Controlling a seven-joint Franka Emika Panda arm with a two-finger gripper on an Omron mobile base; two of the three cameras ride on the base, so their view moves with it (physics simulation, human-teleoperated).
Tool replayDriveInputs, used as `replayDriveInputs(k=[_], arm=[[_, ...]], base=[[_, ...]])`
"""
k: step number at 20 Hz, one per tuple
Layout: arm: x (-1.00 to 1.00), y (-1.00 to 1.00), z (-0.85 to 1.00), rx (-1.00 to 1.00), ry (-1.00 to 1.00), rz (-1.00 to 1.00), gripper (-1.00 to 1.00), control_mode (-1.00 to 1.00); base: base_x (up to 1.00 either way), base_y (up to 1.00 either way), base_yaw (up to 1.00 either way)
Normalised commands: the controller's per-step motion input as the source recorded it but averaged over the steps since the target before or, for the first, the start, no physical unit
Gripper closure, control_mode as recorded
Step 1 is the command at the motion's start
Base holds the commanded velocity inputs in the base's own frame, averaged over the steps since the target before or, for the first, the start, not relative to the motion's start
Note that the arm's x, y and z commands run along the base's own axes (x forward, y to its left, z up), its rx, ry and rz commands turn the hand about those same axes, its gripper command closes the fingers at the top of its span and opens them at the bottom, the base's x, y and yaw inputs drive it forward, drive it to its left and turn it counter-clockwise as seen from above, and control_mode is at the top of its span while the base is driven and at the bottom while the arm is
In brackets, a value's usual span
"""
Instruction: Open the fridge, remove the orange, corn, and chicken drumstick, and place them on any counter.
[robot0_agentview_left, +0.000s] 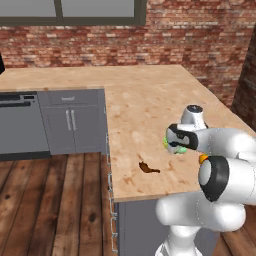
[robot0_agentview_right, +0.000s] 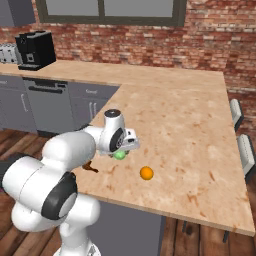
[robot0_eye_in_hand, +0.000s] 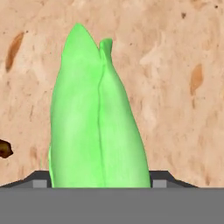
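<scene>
Three task items sit on or above the beige speckled counter (robot0_agentview_right: 200, 130), all toward its near edge. Clamped between the fingers of the gripper (robot0_agentview_right: 121, 152) is the corn (robot0_eye_in_hand: 96, 118) — in the hand view its bright green husk rises between the two finger tips, which press against it on either side, and the speckled stone lies beyond it. From the base views the corn (robot0_agentview_left: 176, 148) shows as a small green patch under the wrist, close above the worktop; whether it touches the surface cannot be told.

The chicken drumstick (robot0_agentview_left: 148, 168) lies flat on the worktop near the near edge and toward its left side, a dark reddish-brown piece with a thin tail. It is near the gripper (robot0_agentview_left: 175, 146) but apart from it.

The orange (robot0_agentview_right: 146, 173) rests on the worktop near the same near edge, to the right of the held corn and well apart from the drumstick — in the left base view it peeks out as a sliver beside the arm's elbow.

Grey base cabinets (robot0_agentview_left: 75, 122) with silver handles stand under the far-left run of the counter, and a black coffee machine (robot0_agentview_right: 35, 49) sits on the worktop at its far left end, before the brick wall (robot0_agentview_left: 200, 35).
</scene>
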Motion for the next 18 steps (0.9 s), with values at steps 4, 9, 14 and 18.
replayDriveInputs(k=[4, 9, 14, 18], arm=[[0.86, -0.04, -0.55, 0.0, 0.2, 0.0, 1.0, -1.0], [0.47, -0.01, -0.72, 0.0, 0.05, 0.0, 1.0, -1.0], [0.01, -0.13, -0.96, 0.0, 0.0, 0.02, 1.0, -1.0], [-0.28, -0.11, -0.86, 0.0, -0.14, 0.05, 1.0, -1.0]], base=[[0.0, 0.0, 0.0], [0.0, 0.0, 0.0], [0.0, 0.0, 0.0], [0.0, 0.0, 0.0]])
